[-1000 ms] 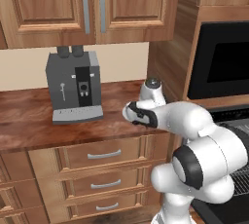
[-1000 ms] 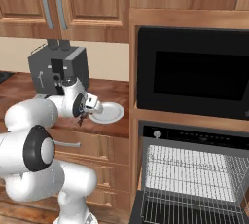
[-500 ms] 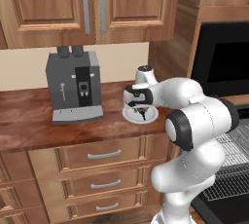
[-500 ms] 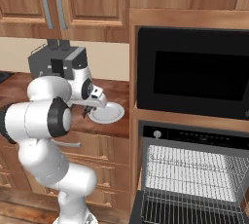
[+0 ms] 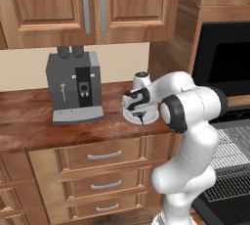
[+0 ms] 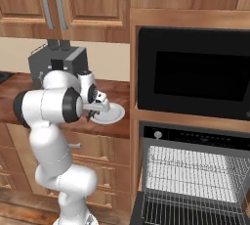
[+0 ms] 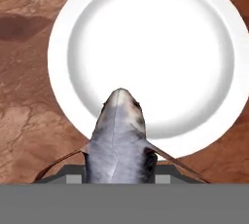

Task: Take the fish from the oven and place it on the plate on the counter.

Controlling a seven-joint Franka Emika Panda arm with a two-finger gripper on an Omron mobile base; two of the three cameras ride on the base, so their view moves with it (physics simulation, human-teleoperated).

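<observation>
Protruding from fingers [image 7: 73, 179]: fish [image 7: 118, 140]

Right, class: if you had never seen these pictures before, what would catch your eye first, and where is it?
Probably the big white robot arm, bent over the dark wood counter with its gripper above a pale round plate. In the hand view, a grey fish held in the gripper points at that plate. To the right, the oven stands open with its wire rack showing.

Dark wood-grain counter [image 5: 29, 126] carries grey coffee machine [image 5: 73, 87] and white plate [image 7: 146, 23], apart.
</observation>
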